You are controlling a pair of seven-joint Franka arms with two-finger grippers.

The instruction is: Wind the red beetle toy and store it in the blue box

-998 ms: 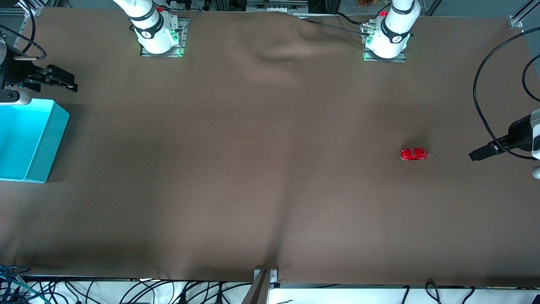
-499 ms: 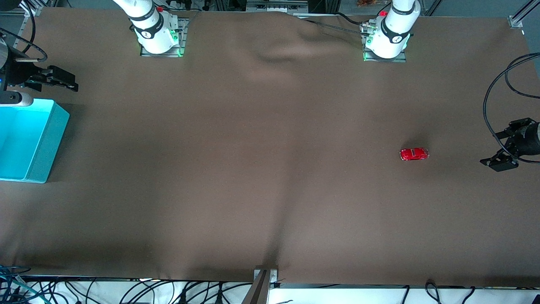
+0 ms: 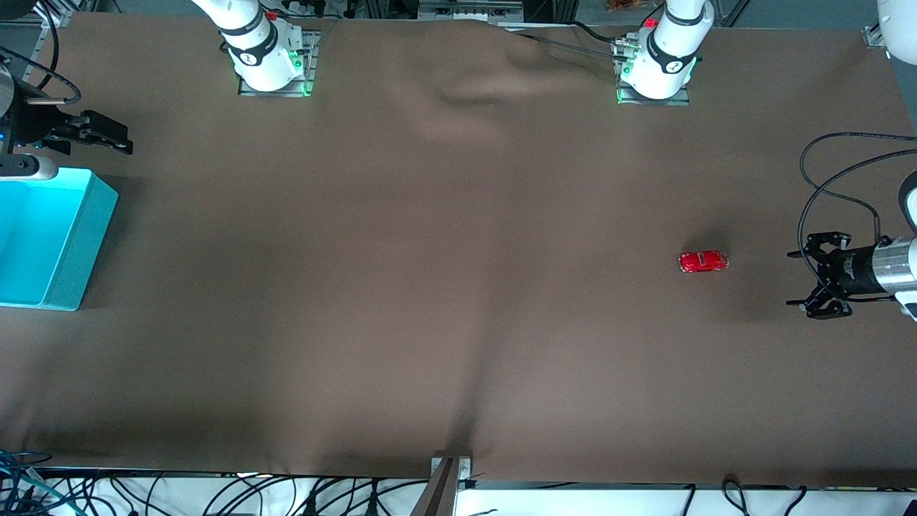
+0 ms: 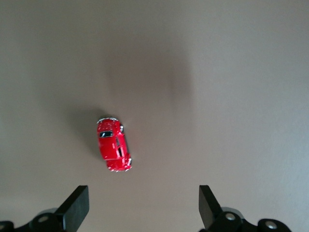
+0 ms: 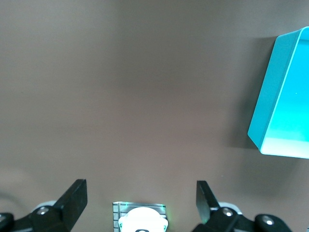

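A brown cloth (image 3: 458,287) covers the whole tabletop, rumpled near the edge where the two arm bases stand, with cables hanging below the edge nearest the front camera. Nothing lies on the near half except the near part of the blue box. About mid-depth, toward the left arm's end of the tabletop, sits the red beetle toy (image 3: 703,261), its long axis running along the table's length. The left gripper (image 3: 808,279) hovers near that end edge, jaws spread wide and empty, pointing along the table toward the toy; in the left wrist view the toy (image 4: 114,144) shows ahead of the fingers (image 4: 76,207), nearer one of them than the midline. This arm is plainly the nearer one, so I judge the pickup to be its job.

At the right arm's end, the blue box (image 3: 50,240) is cut off by the frame. The right gripper (image 3: 107,137) waits just past the box's farther corner, fully open, holding nothing. The toy's winding mechanism cannot be made out.
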